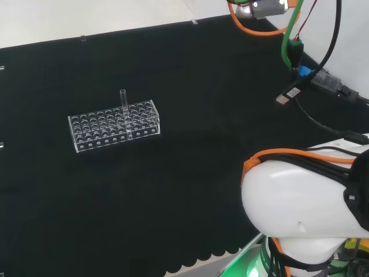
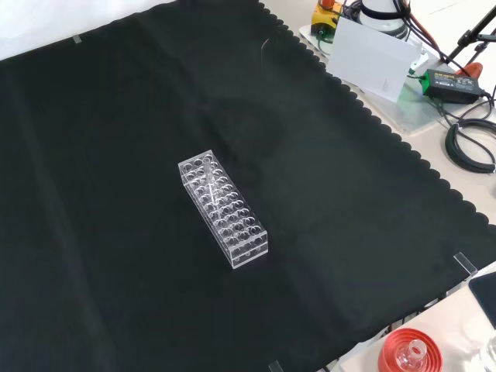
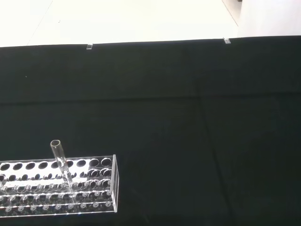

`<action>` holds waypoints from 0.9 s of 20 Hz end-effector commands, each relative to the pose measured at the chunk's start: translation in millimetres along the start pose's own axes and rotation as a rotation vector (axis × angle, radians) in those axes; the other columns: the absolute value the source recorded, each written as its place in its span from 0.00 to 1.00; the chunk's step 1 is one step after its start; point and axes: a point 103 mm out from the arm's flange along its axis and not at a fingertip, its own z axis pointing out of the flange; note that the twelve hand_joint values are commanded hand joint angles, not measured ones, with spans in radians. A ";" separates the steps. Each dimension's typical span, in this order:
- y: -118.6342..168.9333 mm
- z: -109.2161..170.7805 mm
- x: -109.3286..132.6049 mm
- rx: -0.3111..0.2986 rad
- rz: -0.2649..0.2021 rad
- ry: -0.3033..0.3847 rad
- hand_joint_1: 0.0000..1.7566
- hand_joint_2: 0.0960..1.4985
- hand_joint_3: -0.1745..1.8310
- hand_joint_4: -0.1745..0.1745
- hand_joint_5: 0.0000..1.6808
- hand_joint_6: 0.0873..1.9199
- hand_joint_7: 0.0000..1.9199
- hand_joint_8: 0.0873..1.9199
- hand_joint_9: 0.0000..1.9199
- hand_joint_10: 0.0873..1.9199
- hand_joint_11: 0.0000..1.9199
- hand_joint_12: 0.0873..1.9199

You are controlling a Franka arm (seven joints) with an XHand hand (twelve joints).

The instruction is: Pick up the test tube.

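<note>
Test tube (image 1: 123,98): clear, empty as far as can be seen, open mouth up; one tube, standing in a hole of the rack, near the far long edge in the head view.
Rack (image 1: 114,125): clear plastic, many holes, others vacant; sits on the black cloth of the desk (image 1: 190,173).
Progress: nothing done yet; tube untouched in rack. Approach, grasp and lift all remain.
Fingers: cannot tell whether open or closed.
Arm (image 1: 305,202): well apart from the rack.
</note>
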 end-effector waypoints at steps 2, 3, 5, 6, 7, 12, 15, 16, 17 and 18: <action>-86.8 -103.6 -63.1 -0.142 0.217 0.005 0.40 0.60 0.14 0.36 0.21 0.00 0.17 0.33 0.16 0.33 0.02 0.67; -88.4 -105.7 -64.2 -0.145 0.221 0.006 0.38 0.60 0.14 0.38 0.18 0.00 0.14 0.35 0.12 0.38 0.01 0.67; -89.0 -106.7 -64.5 -0.147 0.221 0.007 0.37 0.60 0.14 0.39 0.17 0.00 0.11 0.36 0.08 0.44 0.00 0.67; -88.9 -106.9 -64.5 -0.148 0.221 0.006 0.36 0.60 0.14 0.40 0.16 0.00 0.11 0.37 0.07 0.44 0.00 0.67; -88.9 -107.0 -64.4 -0.150 0.221 0.008 0.36 0.60 0.14 0.40 0.16 0.00 0.10 0.37 0.07 0.45 0.00 0.67; -89.2 -108.1 -67.9 -0.155 0.186 0.059 0.36 0.60 0.14 0.39 0.16 0.00 0.11 0.37 0.07 0.46 0.00 0.68; -85.4 -105.0 -68.1 -0.142 0.174 0.055 0.37 0.60 0.14 0.39 0.17 0.00 0.12 0.38 0.07 0.46 0.00 0.68; -82.9 -103.5 -66.1 -0.135 0.168 0.054 0.38 0.60 0.14 0.39 0.17 0.00 0.13 0.38 0.07 0.46 0.00 0.68; -80.0 -102.1 -63.4 -0.130 0.162 0.053 0.38 0.60 0.14 0.39 0.17 0.00 0.14 0.38 0.08 0.46 0.00 0.68; -76.8 -100.6 -60.6 -0.124 0.155 0.053 0.38 0.59 0.14 0.39 0.18 0.00 0.14 0.38 0.08 0.47 0.00 0.69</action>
